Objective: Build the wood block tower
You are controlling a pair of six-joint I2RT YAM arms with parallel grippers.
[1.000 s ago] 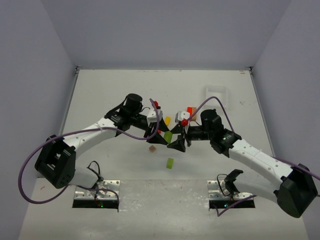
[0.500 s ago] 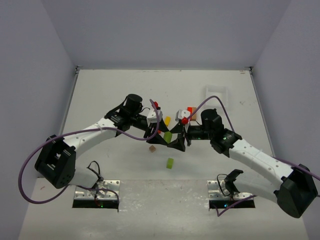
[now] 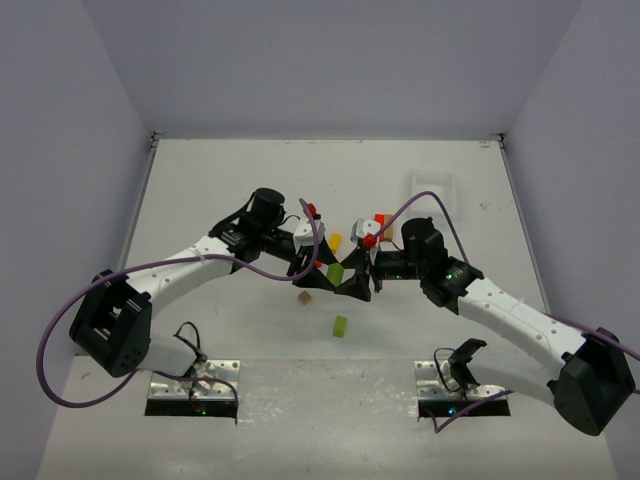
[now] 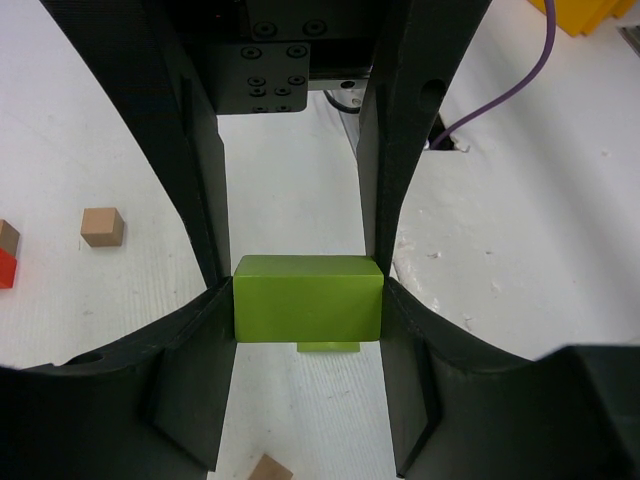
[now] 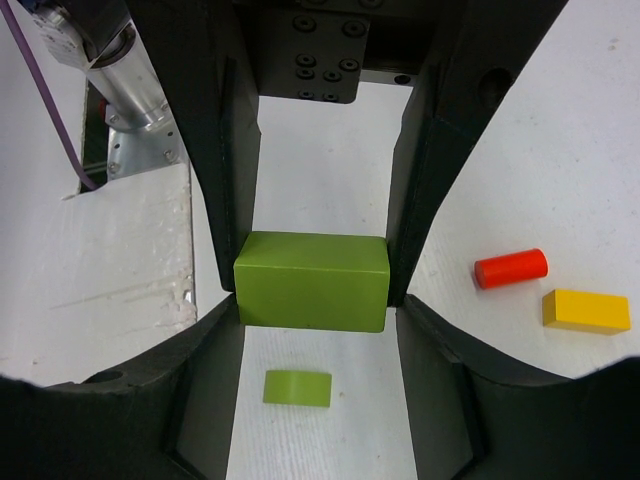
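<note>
Stacking: not begun; red cylinder [image 5: 510, 268], yellow bar [image 5: 586, 311] loose on counter [image 5: 120, 290] | left tool [image 4: 306, 305]: clamps green block [image 4: 307, 290] | right tool [image 5: 312, 292]: clamps same block

left claw [image 4: 308, 304] | clamps green block [image 4: 306, 292] | brown cube [image 4: 102, 226] apart, leftward

White arms [image 3: 185, 265], black joints [image 3: 265, 206], purple cables [image 4: 552, 40]

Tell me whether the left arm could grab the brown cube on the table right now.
Probably not yet: the left gripper is shut on the green block, so it is occupied. The brown cube itself lies uncovered on the table nearby.
</note>
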